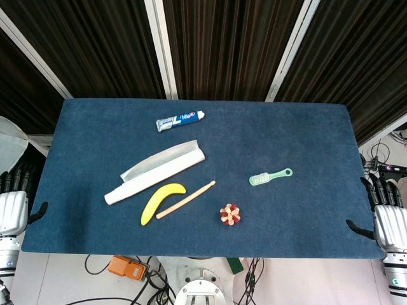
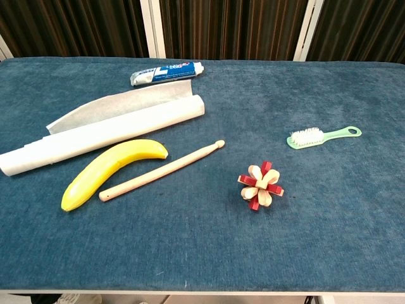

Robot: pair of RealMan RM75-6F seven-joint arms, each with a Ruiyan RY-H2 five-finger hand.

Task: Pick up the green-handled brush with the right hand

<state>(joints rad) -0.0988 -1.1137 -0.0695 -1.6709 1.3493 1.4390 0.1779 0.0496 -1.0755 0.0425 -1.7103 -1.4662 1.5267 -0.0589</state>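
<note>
The green-handled brush (image 1: 270,176) (image 2: 323,136) lies flat on the blue table, right of centre, bristles up and its ring end pointing right. My right hand (image 1: 386,219) hangs beside the table's right edge, well to the right of the brush and nearer me, fingers apart and holding nothing. Off the left edge, my left hand (image 1: 14,204) rests the same way, empty. Neither hand shows in the chest view.
A red and cream wooden burr puzzle (image 1: 230,214) (image 2: 261,185) sits just in front and left of the brush. Further left lie a wooden stick (image 1: 185,199), a banana (image 1: 161,201), a paper roll (image 1: 154,173) and a toothpaste tube (image 1: 180,120).
</note>
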